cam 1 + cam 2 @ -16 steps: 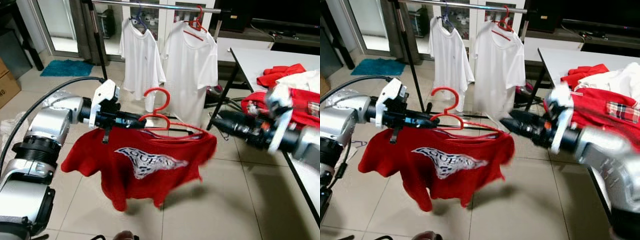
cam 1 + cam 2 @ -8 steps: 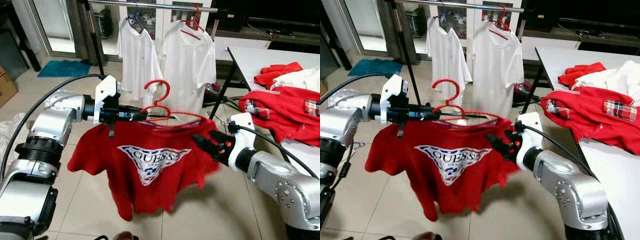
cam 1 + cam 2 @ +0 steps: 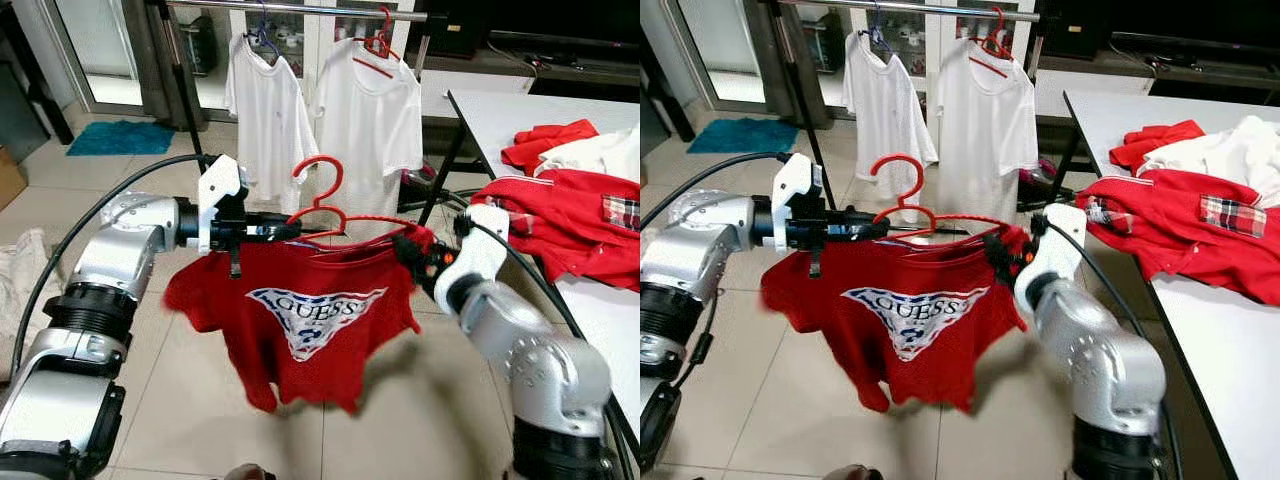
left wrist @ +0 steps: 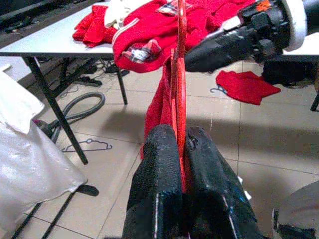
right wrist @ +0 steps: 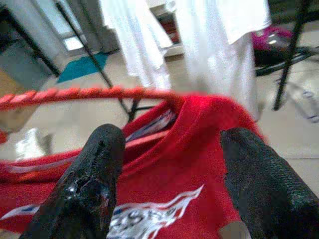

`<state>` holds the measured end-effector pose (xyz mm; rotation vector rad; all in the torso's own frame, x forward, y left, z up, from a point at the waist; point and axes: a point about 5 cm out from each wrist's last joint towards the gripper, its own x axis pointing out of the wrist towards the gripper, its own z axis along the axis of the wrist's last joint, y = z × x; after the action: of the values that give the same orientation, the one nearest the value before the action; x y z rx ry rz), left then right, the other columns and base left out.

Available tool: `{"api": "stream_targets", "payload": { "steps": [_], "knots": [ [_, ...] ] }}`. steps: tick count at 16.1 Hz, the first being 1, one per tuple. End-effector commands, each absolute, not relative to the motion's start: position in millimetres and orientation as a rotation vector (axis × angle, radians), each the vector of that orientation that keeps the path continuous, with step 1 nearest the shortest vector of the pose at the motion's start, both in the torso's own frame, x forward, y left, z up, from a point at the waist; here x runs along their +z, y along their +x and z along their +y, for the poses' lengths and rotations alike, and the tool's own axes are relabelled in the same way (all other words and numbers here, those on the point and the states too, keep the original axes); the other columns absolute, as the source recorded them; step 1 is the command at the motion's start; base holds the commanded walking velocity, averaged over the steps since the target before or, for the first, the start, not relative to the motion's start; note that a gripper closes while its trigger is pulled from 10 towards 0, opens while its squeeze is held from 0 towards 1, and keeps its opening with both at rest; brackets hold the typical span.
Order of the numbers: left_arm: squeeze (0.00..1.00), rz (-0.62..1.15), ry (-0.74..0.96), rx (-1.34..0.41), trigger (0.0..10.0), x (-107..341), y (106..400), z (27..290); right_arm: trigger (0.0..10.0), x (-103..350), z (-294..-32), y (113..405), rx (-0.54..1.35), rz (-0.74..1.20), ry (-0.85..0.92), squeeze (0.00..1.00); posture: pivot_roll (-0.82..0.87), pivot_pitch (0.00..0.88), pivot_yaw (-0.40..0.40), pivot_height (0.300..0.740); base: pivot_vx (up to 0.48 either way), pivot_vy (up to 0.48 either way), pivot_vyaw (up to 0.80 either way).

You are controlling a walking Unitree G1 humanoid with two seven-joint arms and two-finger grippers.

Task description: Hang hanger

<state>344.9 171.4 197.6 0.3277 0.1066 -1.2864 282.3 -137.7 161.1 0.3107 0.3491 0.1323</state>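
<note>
1. The left gripper (image 3: pixel 262 228) is holding the red plastic hanger (image 3: pixel 335 218) by its left shoulder. In the left wrist view its two black fingers (image 4: pixel 155 164) are pressing tight on the thin red bar, one on each side, so the hanger is staying level in the air.

2. A red T-shirt with a white and blue triangle print (image 3: pixel 305 305) is hanging on this hanger, and the hook (image 3: pixel 320 178) is pointing up, free to catch a rail. The hanger is in front of the robot, well apart from the rail.

3. The right gripper (image 3: pixel 414 252) is sitting at the right shoulder of the shirt. In the right wrist view its two fingers (image 5: pixel 97 169) are standing wide apart, with the red collar and the hanger bar between them but not pinched. I think it is there to steady that end or to tidy the cloth, so the shirt is not sliding off.

4. Behind, a silver metal clothes rail (image 3: pixel 300 9) is carrying two white T-shirts (image 3: pixel 370 120) on their own hangers. There is free rail beside them, probably the goal.

5. On the robot's right, a white table (image 3: pixel 500 110) is holding a pile of red and white clothes (image 3: pixel 570 190), probably waiting for the same work.

6. The hanging itself is not yet done; the hook needs to be lifted over the rail.
</note>
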Motion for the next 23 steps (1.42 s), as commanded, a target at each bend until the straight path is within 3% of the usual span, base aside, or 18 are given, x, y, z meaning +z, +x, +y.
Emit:
{"api": "stream_targets", "payload": {
  "steps": [1,2,3,4,5,8,17,23],
  "knots": [
    [0.00,0.063,0.337,-1.284,0.0,207.2,345.5,169.3,8.7,159.3,-142.7,285.0,0.071,0.349,0.313,0.00,0.01,0.000,-0.001,0.740,0.000,0.000,0.00],
    [0.00,0.061,0.330,-1.289,0.0,207.7,345.2,168.6,5.6,157.9,-142.4,287.0,0.061,0.352,0.321,0.00,0.01,0.000,-0.001,0.740,0.000,0.000,0.00],
    [0.00,0.055,0.331,-1.284,0.0,208.2,345.2,168.3,4.4,156.9,-138.1,287.2,0.092,0.368,0.324,0.00,0.01,0.000,-0.001,0.740,0.000,0.000,0.00],
    [0.00,0.055,0.343,-1.267,0.0,208.6,346.8,168.4,5.2,155.6,-131.4,285.1,0.157,0.398,0.312,0.00,0.01,0.001,-0.002,0.740,0.000,0.000,0.00],
    [0.00,0.052,0.349,-1.233,0.0,209.3,350.0,169.0,10.0,154.1,-127.6,281.7,0.176,0.417,0.299,0.00,0.01,0.003,-0.003,0.740,0.000,0.000,0.00],
    [0.00,0.028,0.328,-1.201,0.0,211.9,353.9,165.1,10.0,146.7,-116.8,276.9,0.220,0.465,0.309,0.00,0.01,0.007,0.002,0.740,0.000,0.000,0.00],
    [0.00,0.006,0.264,-1.244,0.0,207.4,350.7,146.0,10.0,150.9,-101.1,299.2,0.225,0.453,0.376,0.00,0.01,0.006,0.000,0.740,0.000,0.000,0.00],
    [0.00,0.008,0.242,-1.276,0.0,205.3,346.3,139.7,10.0,152.2,-102.4,306.1,0.183,0.431,0.425,0.00,0.01,0.010,0.003,0.740,0.000,0.000,0.00]
  ]
}}
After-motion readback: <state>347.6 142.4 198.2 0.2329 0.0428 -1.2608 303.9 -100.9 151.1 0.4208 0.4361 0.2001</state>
